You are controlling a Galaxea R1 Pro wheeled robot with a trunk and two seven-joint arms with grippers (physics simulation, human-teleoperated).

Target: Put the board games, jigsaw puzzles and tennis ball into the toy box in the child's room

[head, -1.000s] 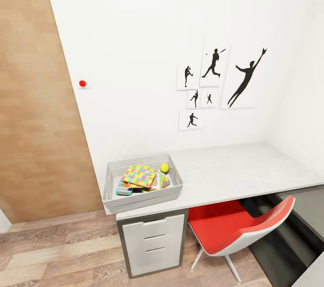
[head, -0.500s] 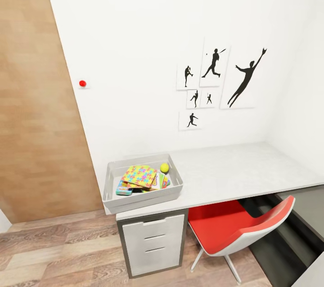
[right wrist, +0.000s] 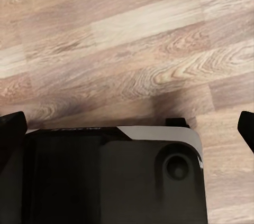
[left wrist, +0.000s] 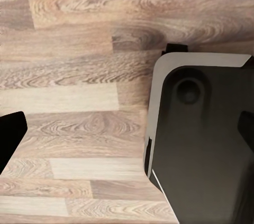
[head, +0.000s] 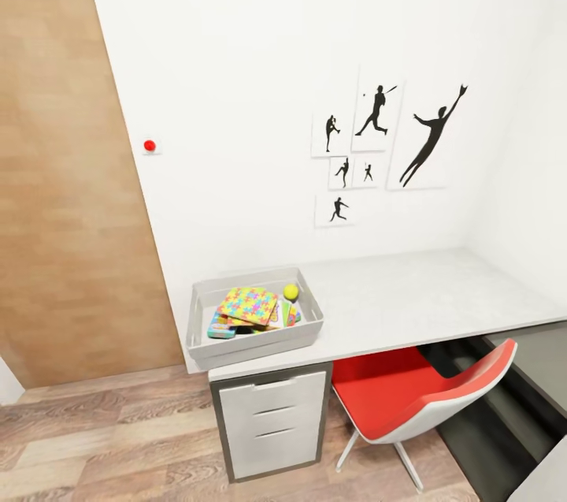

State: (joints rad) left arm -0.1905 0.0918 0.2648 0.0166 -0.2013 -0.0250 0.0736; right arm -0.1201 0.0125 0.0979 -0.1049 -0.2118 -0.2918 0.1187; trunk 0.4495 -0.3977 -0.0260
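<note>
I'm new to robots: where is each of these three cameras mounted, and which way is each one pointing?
Head view: on the robot's head, looking forward and down at the table, the toy box and a red chair; no arm shows.
Left wrist view: near the left gripper, aimed down at the wood floor; dark fingers at the edges, over the robot's dark base.
Right wrist view: near the right gripper, likewise facing the floor.
Both wrist views share floor and base.
</note>
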